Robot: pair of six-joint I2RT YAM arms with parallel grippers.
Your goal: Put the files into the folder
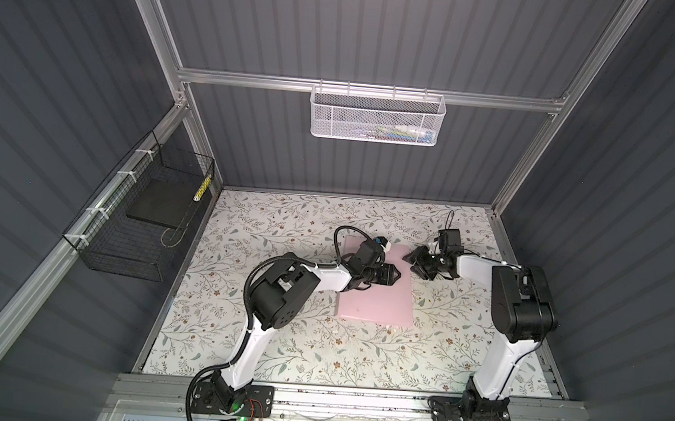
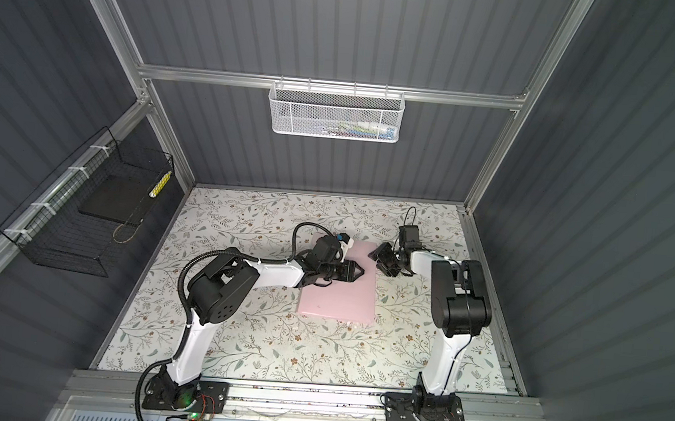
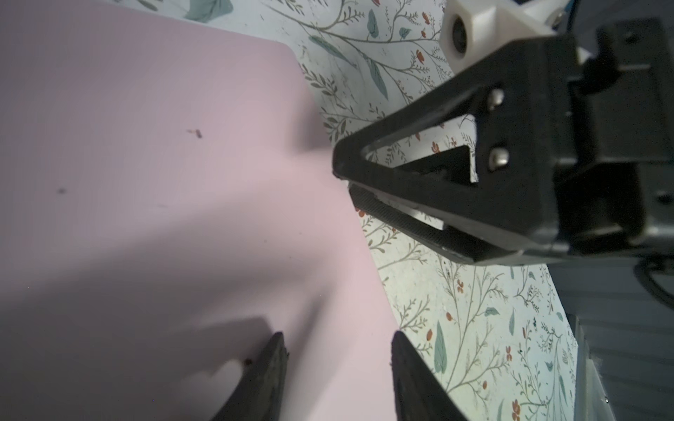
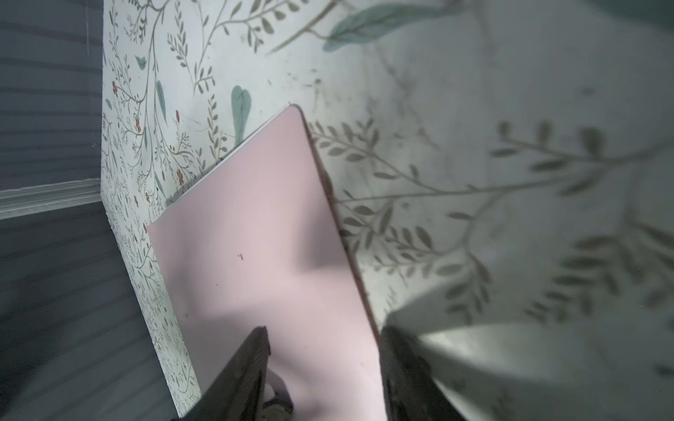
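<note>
A white mesh basket (image 1: 335, 115) is hung on the far rail, with indistinct coloured items inside. A dark slab (image 1: 157, 204) is kept in the black wire basket (image 1: 123, 251) on the left wall. The folder (image 1: 378, 302) is laid closed mid-table on the floral table (image 1: 274, 339), which is enclosed by grey ribbed walls. The left gripper (image 1: 398, 273) and right gripper (image 1: 412, 264) are held partly parted and empty above the folder's far end.

The pink folder (image 1: 378, 298) is showing a smooth, matt face; the floral tabletop (image 1: 274, 339) is looking matt and scuffed; the white basket (image 1: 357, 113) is showing metal mesh.
</note>
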